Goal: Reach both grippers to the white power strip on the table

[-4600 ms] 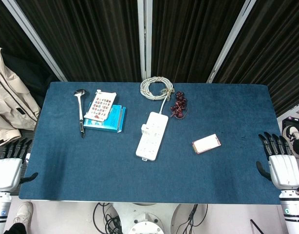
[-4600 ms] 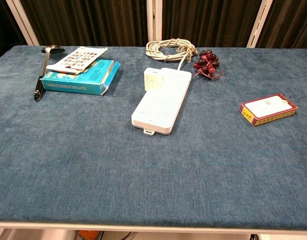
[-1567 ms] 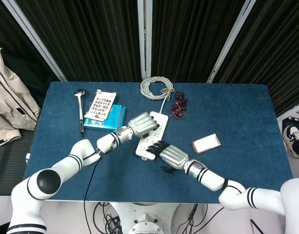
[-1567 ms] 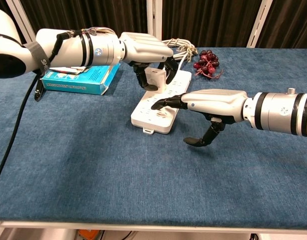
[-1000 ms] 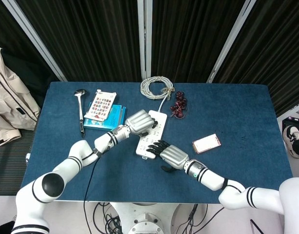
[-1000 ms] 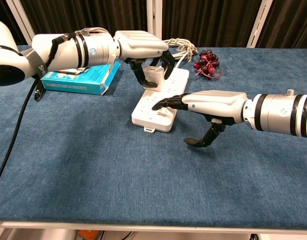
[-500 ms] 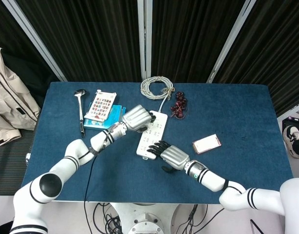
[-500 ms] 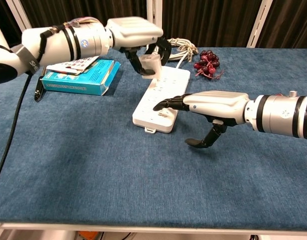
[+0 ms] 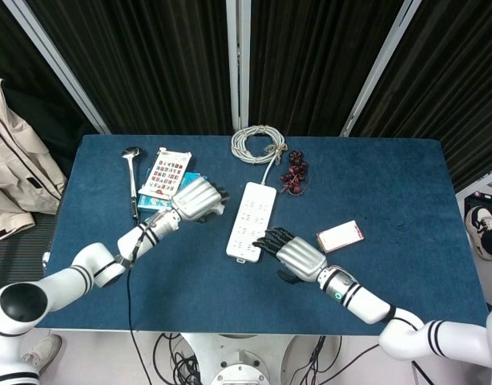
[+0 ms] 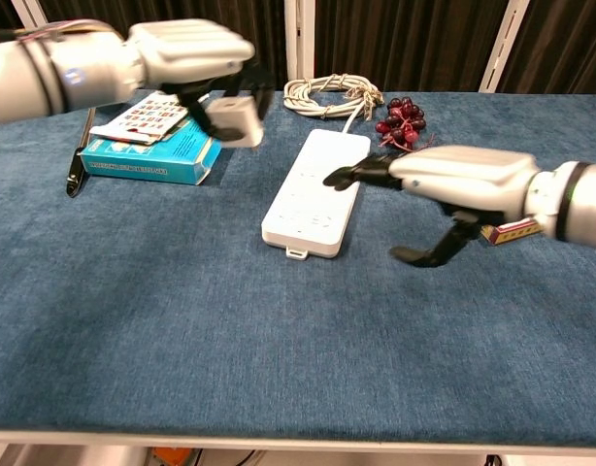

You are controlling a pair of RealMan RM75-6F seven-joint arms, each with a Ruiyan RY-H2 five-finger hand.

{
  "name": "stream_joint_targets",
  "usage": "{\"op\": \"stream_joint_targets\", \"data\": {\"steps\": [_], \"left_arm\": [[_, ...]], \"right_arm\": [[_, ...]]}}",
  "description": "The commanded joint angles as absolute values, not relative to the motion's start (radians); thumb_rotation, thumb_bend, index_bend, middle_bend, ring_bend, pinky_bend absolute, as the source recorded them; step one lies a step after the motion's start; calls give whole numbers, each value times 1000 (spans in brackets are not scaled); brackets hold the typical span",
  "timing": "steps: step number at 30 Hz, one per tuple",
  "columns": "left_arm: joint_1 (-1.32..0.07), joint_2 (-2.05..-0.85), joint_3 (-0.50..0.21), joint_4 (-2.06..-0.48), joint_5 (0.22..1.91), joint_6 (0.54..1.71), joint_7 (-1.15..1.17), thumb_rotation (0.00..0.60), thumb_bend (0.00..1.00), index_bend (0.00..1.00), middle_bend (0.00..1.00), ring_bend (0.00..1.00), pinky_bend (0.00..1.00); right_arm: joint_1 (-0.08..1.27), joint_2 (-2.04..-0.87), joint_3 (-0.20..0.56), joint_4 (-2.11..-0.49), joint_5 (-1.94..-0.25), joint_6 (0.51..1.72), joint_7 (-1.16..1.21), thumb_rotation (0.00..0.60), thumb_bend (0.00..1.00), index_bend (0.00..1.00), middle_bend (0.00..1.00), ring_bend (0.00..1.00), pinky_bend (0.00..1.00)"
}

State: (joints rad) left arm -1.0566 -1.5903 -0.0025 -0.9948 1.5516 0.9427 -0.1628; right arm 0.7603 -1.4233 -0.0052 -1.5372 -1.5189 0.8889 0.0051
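Fingers of the right hand [image 10: 444, 184] are spread and empty, tips over the near right edge of the white power strip [image 10: 313, 191] at table centre. Left hand [image 10: 196, 53], off to its left, grips a small white plug block [image 10: 236, 116]. Reaching looks done; next, probably, setting the block aside
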Motion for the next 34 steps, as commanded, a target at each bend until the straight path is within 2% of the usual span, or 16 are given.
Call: {"op": "stream_joint_targets", "data": {"steps": [1, 4, 7, 11, 19, 27, 34], "left_arm": [[-961, -1473, 20, -1192, 1477, 922, -50, 600, 357, 383, 473, 372, 517], [-927, -1436, 31, -1292, 1444, 912, -2, 600, 184, 228, 338, 235, 376], [-890, -1413, 33, -1367, 1427, 937, 16, 600, 102, 145, 252, 154, 288], [-817, -1359, 20, -1447, 1410, 1037, 21, 600, 84, 105, 212, 116, 223], [-598, -1209, 13, -1563, 1350, 1304, 47, 600, 82, 105, 210, 114, 209], [-391, -1106, 51, -1631, 1258, 1452, 101, 600, 83, 117, 196, 103, 160], [-245, -1114, 69, -1658, 1241, 1569, 115, 600, 84, 117, 167, 79, 120]], "right_arm": [[707, -1346, -31, -1606, -1540, 963, -43, 600, 360, 44, 99, 0, 0], [655, -1274, -45, -1661, -1555, 1044, -70, 600, 360, 44, 99, 0, 0], [599, -1209, -51, -1703, -1562, 1131, -90, 600, 359, 44, 99, 0, 0], [527, -1135, -58, -1735, -1559, 1228, -81, 600, 358, 44, 99, 0, 0], [388, -1039, -77, -1740, -1555, 1379, -73, 600, 357, 45, 94, 0, 0], [267, -1018, -76, -1738, -1516, 1486, -108, 600, 360, 0, 77, 0, 0], [194, -1060, -57, -1710, -1498, 1548, -78, 600, 359, 0, 70, 0, 0]]}}
